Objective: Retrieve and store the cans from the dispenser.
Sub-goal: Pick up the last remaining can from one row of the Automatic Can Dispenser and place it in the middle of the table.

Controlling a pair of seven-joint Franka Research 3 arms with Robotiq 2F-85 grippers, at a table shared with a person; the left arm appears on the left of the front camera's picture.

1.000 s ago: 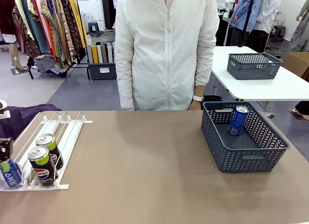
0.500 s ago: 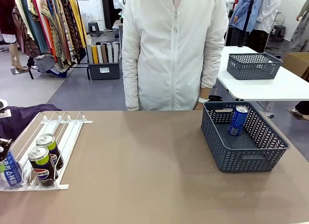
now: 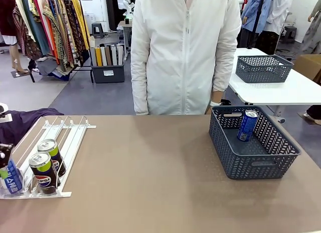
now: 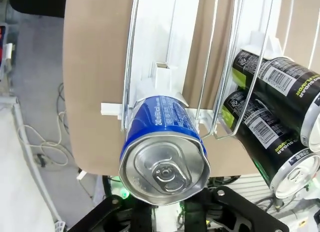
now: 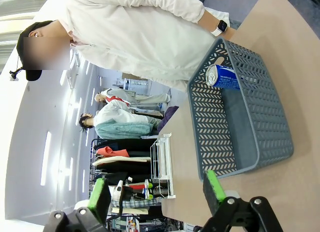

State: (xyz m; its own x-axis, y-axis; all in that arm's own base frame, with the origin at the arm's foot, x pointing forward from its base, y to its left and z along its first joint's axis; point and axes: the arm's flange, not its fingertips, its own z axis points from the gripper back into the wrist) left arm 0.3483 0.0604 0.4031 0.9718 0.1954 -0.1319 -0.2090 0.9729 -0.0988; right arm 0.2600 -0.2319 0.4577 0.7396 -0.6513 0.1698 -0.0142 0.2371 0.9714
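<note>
Left gripper (image 4: 165,213) is clamped on a blue can (image 4: 162,142) at the near end of the leftmost lane of the rack (image 3: 67,126), which sits at the near left of the table (image 3: 150,172). Two black cans (image 3: 44,172) stand in the lanes just right of it. Right gripper (image 5: 156,192) has its jaws apart and holds nothing; a second blue can (image 3: 247,125) leans inside the grey basket (image 3: 253,170) at right, and a person (image 3: 185,52) stands at the far side.
</note>
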